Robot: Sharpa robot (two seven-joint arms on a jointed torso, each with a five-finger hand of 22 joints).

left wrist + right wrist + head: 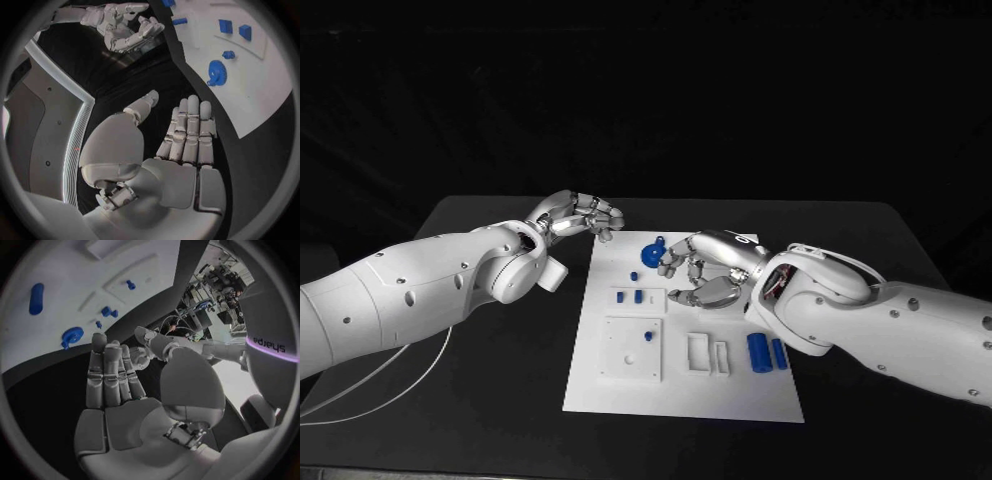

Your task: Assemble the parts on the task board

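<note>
The task board [733, 400] lies mid-table [473, 400], parts [759, 352] on it, hands at its far end

Robotics lab: black-draped table [473, 330], cluttered equipment benches [215, 277] in background

The left hand [181, 150] is part open with its fingers bent and holds nothing. A blue gear [216, 73] lies on the white task board [262, 95].

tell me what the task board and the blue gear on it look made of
Task board: seemingly matte white plastic, flat and even with raised and recessed fixtures. Blue gear: probably moulded or printed plastic, uniformly saturated blue without metallic shine.
</note>
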